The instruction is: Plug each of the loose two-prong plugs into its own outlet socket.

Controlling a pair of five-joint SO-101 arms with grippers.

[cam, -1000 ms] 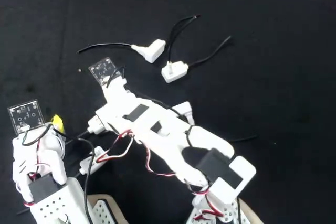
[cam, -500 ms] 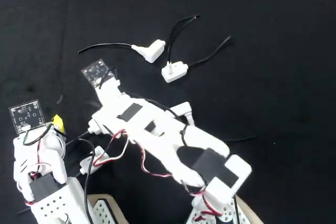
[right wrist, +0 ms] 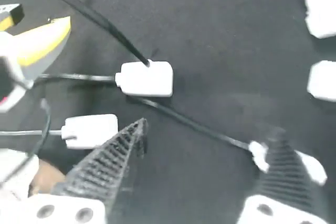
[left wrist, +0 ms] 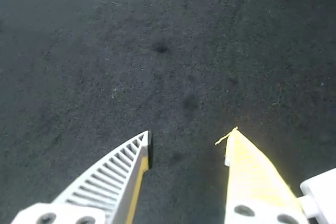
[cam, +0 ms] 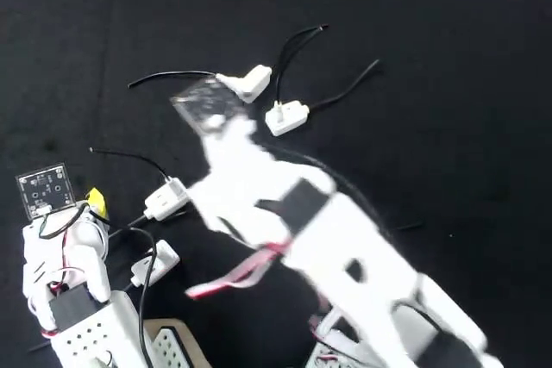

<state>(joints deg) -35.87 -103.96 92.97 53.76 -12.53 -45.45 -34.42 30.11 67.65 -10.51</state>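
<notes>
The right fingers (right wrist: 105, 166) stand spread wide and empty over bare bench (right wrist: 210, 35), just beside the near plug (right wrist: 144, 78). The left fingers (left wrist: 252, 177), likewise parted and holding nothing, sit near that plug too.

The risk, as I judge it, is the thin black cable (right wrist: 194, 124) that runs under the right fingers. Closing lower down could pinch the cable instead of a plug body and drag its piece into the near plug. With both arms crowding that plug, they could also collide.

Count:
- Two arms.
- Five white pieces:
  - the near plug
  - a neighbour piece (right wrist: 89, 129) just beside it
  - a part-hidden piece (right wrist: 311, 165) behind a right finger
  - a far piece (right wrist: 319, 4) and a second far piece (right wrist: 323, 80), both well apart from the near plug

I cannot tell which pieces are plugs and which are sockets.
</notes>
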